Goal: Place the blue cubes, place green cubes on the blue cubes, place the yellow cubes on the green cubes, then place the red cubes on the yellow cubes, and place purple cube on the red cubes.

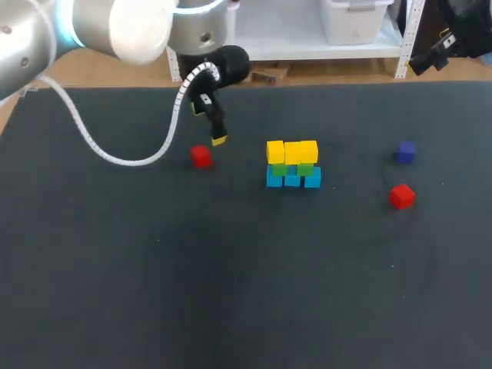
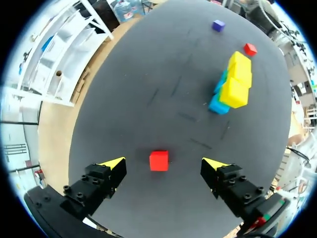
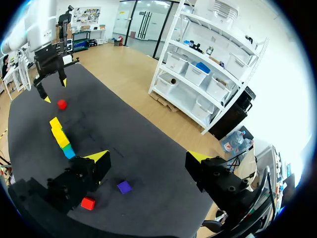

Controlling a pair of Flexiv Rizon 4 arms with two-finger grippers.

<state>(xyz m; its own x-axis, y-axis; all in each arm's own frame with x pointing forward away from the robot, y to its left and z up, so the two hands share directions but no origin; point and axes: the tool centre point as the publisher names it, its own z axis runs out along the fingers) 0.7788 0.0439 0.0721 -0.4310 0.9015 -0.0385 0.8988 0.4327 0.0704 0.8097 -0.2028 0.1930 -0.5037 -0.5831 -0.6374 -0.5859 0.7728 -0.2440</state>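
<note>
Left arm (image 1: 46, 38) jaws spread over the left-hand red cube (image 2: 158, 161), right arm (image 1: 444, 48) jaws spread too; cube looks light and rigid, so pinch opposite flat faces.

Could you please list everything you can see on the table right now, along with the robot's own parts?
Blue cubes: three, blue, bottom row of the stack at mid-table.
Green cubes: at least two showing, green, on the blue row.
Yellow cubes: three, yellow, top row of the stack.
Red cubes: two, red, one left of the stack, the other loose to its right.
Purple cube: one, purple, just beyond the right-hand red one.
Table: one, dark.
Left gripper: fingers open, left red cube well below them, untouched.
Right gripper: fingers open, empty, raised at the table's right side.
</note>
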